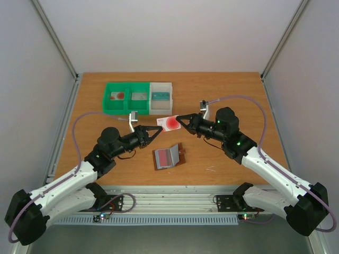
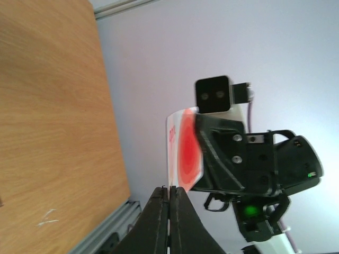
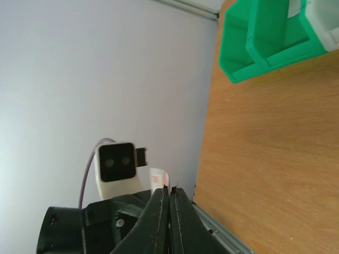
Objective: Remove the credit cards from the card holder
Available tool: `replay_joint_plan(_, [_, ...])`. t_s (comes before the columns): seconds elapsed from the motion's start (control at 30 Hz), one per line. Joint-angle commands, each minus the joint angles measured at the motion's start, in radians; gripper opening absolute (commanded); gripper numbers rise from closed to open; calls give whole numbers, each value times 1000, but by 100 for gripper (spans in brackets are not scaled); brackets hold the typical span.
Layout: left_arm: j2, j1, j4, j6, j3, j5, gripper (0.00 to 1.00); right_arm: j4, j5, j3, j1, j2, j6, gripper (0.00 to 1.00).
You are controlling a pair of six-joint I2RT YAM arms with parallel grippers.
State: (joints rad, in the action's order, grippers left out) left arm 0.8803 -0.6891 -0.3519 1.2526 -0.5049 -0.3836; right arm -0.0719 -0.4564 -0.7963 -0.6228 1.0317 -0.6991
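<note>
A white credit card with a red disc (image 1: 170,123) hangs in the air above the table's middle, held from both sides. My left gripper (image 1: 160,128) is shut on its left edge, and the card (image 2: 183,153) rises straight out of the closed tips (image 2: 170,189). My right gripper (image 1: 181,121) is shut on the opposite edge. In the right wrist view only a corner of the card (image 3: 159,177) shows above those tips (image 3: 170,189). The brown card holder (image 1: 168,157) lies open on the table below, with a reddish card (image 1: 167,156) still in it.
A green two-compartment bin (image 1: 127,98) and a white bin (image 1: 160,97) stand at the back of the table, each with something small inside. The green bin (image 3: 265,42) also shows in the right wrist view. The metal rail (image 1: 169,198) runs along the near edge.
</note>
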Motion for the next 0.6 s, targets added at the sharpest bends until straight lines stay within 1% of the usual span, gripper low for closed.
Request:
replay_joint_plan(0.0, [4, -2, -133, 25, -9, 1, 1, 9, 31, -27, -2, -16, 0, 1])
replay_joint_plan(0.13, [-17, -2, -47, -3, -21, 16, 1, 12, 37, -23, -3, -15, 13, 1])
replay_joint_plan(0.27, [-31, -2, 46, -55, -52, 3, 0, 15, 20, -24, -3, 1, 27, 8])
replay_joint_plan(0.43, [-49, 1, 137, -119, -80, 2, 1, 22, -8, -7, -2, 1, 64, 20])
replay_joint_plan(0.5, [-49, 6, 159, -129, -88, -5, 0, 18, -39, -7, -1, -5, 106, 27])
replay_joint_plan(0.57, [-46, 13, 195, -145, -103, -16, 0, 52, -56, -12, 1, -18, 149, 36])
